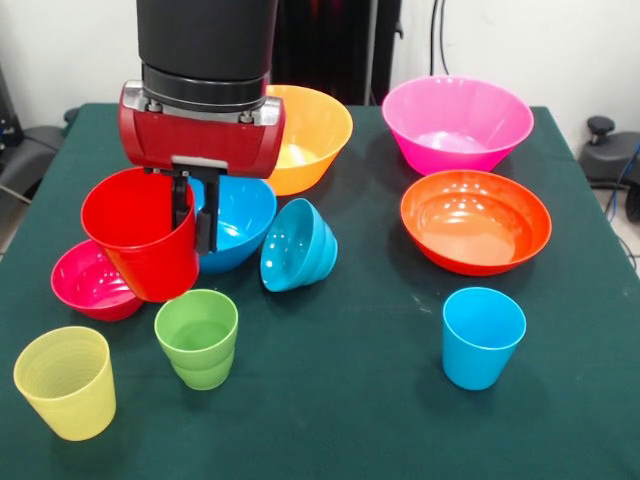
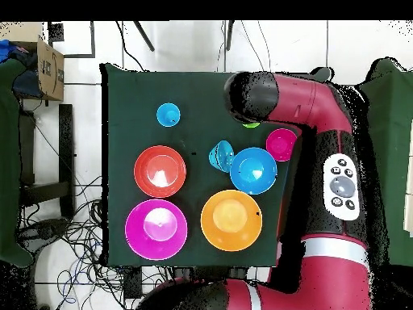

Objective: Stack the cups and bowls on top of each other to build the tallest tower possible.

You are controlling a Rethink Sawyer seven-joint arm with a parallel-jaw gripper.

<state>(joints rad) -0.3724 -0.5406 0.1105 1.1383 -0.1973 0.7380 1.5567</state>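
Observation:
My gripper (image 1: 192,225) is shut on the rim of the red cup (image 1: 140,235), one finger inside and one outside, and holds it tilted above the table. Below it stand the lime green cup (image 1: 197,338) and the small magenta bowl (image 1: 85,285). The yellow cup (image 1: 65,382) is at the front left and the light blue cup (image 1: 482,336) at the front right. The medium blue bowl (image 1: 240,220) is behind the red cup. The small light blue bowl (image 1: 298,245) lies on its side. No tower shows. In the overhead view the arm (image 2: 266,93) hides the gripper.
The yellow-orange bowl (image 1: 310,135), pink bowl (image 1: 457,122) and red-orange bowl (image 1: 475,220) stand upright at the back and right of the green table (image 1: 350,400). In the overhead view a cardboard box (image 2: 48,69) sits off the table.

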